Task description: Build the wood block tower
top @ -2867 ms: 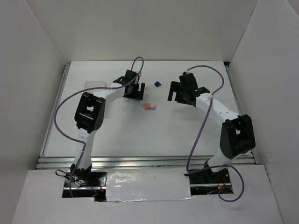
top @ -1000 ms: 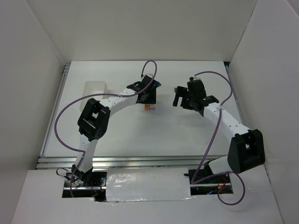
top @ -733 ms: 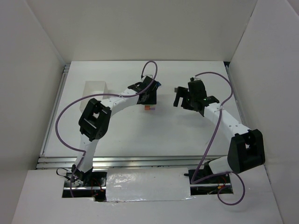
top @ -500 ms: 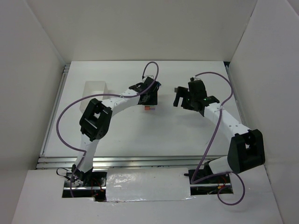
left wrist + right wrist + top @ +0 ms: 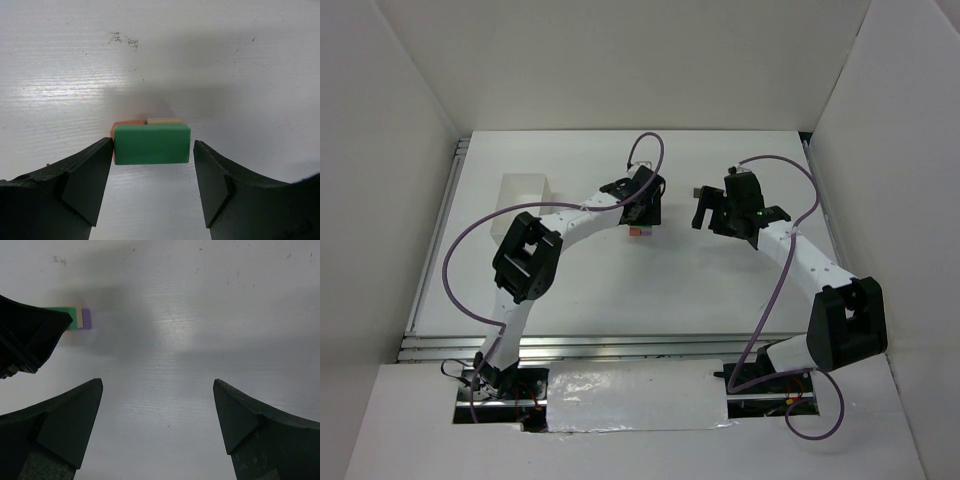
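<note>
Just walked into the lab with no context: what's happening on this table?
The left gripper sits low over the wood block tower, its jaws flanking a green block that rests on an orange block and a beige block. Whether it is actually gripping the green block is unclear. The right gripper hovers open off to the side, holding nothing.

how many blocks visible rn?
3 for sure: green block between the fingers of the left gripper, resting on an orange block and a pale block. A purple sliver in the right wrist view may be a fourth; more could be hidden.
</note>
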Controlling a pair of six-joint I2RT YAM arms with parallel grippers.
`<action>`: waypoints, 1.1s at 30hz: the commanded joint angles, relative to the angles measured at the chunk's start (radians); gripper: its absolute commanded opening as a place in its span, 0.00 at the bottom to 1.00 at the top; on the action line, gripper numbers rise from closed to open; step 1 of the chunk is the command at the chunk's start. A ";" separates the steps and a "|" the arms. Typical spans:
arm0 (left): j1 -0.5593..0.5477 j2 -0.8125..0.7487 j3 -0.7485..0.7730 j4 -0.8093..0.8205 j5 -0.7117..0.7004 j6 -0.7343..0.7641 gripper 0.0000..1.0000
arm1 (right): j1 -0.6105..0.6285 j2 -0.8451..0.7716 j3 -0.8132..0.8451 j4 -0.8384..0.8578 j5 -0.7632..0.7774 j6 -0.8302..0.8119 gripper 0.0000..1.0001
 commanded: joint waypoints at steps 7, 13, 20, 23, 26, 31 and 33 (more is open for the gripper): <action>-0.007 -0.003 0.037 0.004 -0.030 -0.009 0.83 | -0.011 -0.031 -0.005 0.042 -0.010 -0.018 1.00; -0.007 -0.051 0.054 -0.016 -0.056 0.005 0.91 | -0.011 -0.032 0.000 0.050 -0.013 -0.025 1.00; -0.005 -0.216 -0.053 0.007 -0.096 0.014 0.99 | -0.014 0.056 0.093 0.007 0.026 -0.039 1.00; 0.004 -0.321 -0.145 0.019 -0.105 0.004 0.99 | -0.014 0.151 0.193 -0.033 0.073 -0.053 1.00; 0.027 -0.440 -0.280 0.051 -0.099 -0.019 0.99 | -0.022 0.262 0.305 -0.064 0.084 -0.060 1.00; 0.100 -0.641 -0.506 0.086 -0.076 -0.049 0.99 | -0.031 0.464 0.516 -0.140 0.087 -0.087 1.00; 0.136 -0.702 -0.573 0.096 -0.050 -0.050 0.99 | -0.034 0.532 0.567 -0.162 0.089 -0.097 1.00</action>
